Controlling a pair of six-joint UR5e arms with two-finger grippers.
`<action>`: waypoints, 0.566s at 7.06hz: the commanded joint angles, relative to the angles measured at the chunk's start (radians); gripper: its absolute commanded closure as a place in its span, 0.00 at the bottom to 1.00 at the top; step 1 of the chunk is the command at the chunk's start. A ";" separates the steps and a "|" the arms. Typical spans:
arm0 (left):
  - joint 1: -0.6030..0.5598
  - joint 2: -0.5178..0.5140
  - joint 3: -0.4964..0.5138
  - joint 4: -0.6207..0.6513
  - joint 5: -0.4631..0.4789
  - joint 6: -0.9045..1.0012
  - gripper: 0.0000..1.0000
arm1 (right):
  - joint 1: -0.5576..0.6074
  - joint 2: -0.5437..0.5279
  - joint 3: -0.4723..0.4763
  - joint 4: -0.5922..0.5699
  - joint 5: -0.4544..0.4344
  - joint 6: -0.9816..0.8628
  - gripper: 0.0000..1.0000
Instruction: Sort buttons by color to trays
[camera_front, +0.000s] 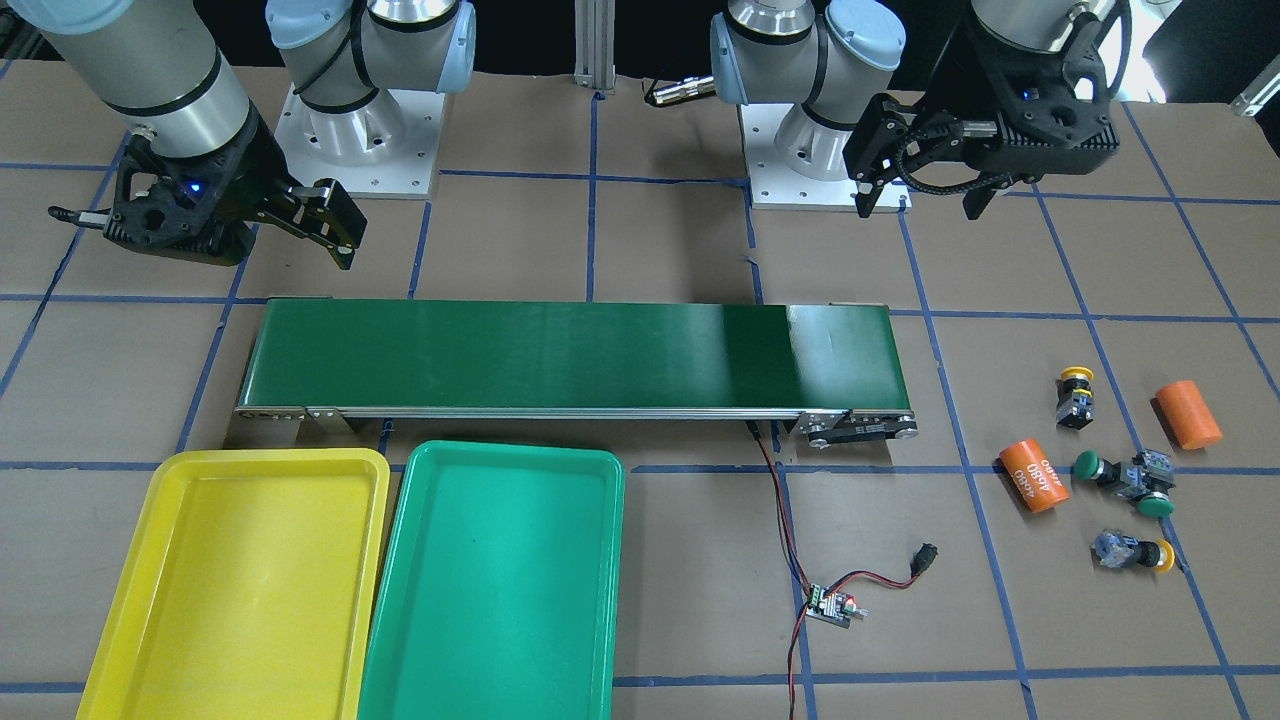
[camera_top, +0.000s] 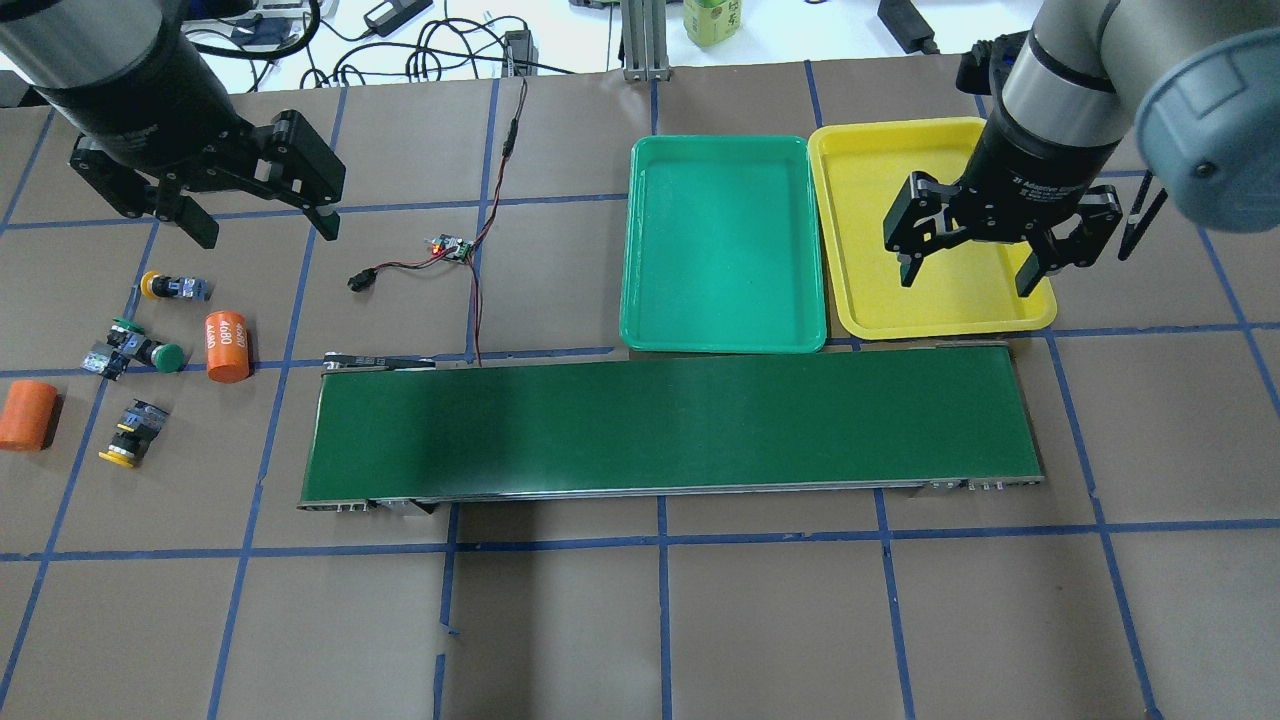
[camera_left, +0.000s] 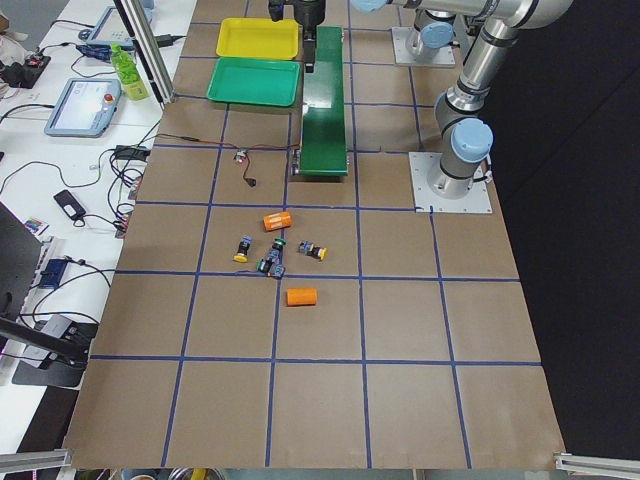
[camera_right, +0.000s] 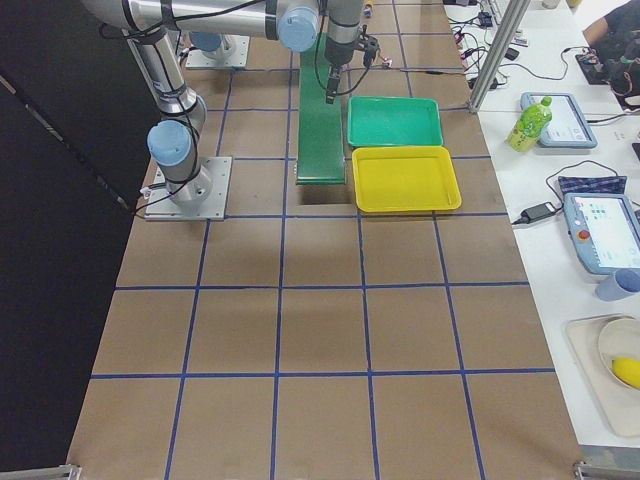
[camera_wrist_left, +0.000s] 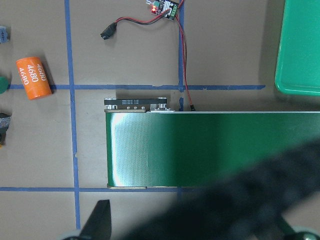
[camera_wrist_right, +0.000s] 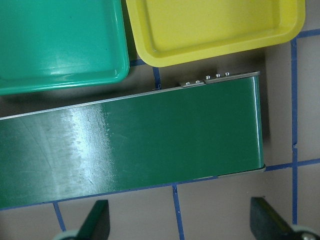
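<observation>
Four buttons lie in a cluster at my left end of the table. One yellow-capped button (camera_top: 168, 287) is farthest from me and another (camera_top: 128, 444) nearest, with two green-capped buttons (camera_top: 124, 327) (camera_top: 160, 354) touching between them. They also show in the front view (camera_front: 1074, 394) (camera_front: 1138, 553) (camera_front: 1096, 467) (camera_front: 1152, 500). The green tray (camera_top: 720, 240) and yellow tray (camera_top: 940, 300) sit side by side beyond the belt, both empty. My left gripper (camera_top: 262, 232) hangs open and empty, up and to the right of the buttons. My right gripper (camera_top: 965, 280) hangs open and empty high over the belt's right end.
A long dark-green conveyor belt (camera_top: 670, 430) runs across the middle of the table. Two orange cylinders (camera_top: 227, 345) (camera_top: 28, 415) lie among the buttons. A small controller board (camera_top: 450, 248) with red and black wires lies beyond the belt's left end.
</observation>
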 joint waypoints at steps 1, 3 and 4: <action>-0.001 0.006 -0.021 0.005 0.002 0.012 0.00 | 0.000 0.000 -0.001 0.000 0.001 0.001 0.00; 0.068 -0.059 -0.037 0.023 0.016 0.082 0.00 | 0.000 0.000 0.001 0.001 -0.001 0.001 0.00; 0.149 -0.143 -0.064 0.137 0.015 0.109 0.00 | 0.000 0.000 0.001 0.000 0.001 -0.001 0.00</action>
